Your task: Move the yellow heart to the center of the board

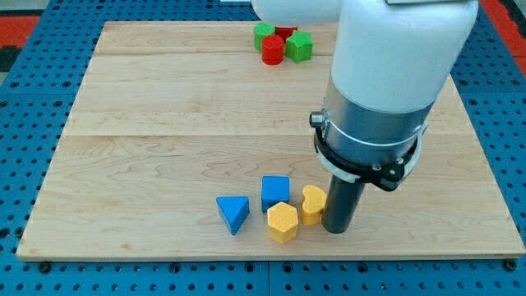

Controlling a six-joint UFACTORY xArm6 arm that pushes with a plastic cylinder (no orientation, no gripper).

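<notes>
The yellow heart (311, 204) lies near the board's bottom edge, close to the yellow hexagon (282, 221) on its left. My tip (335, 229) stands right against the heart's right side and hides part of it. A blue cube (275, 192) sits just up-left of the heart. A blue triangle (233, 213) lies further left.
A cluster of blocks sits at the top middle of the wooden board (164, 123): a green block (264, 34), a red cylinder (273, 48), a green block (299, 45) and a red block (285, 33) partly hidden behind the arm. The arm's wide body covers the board's right middle.
</notes>
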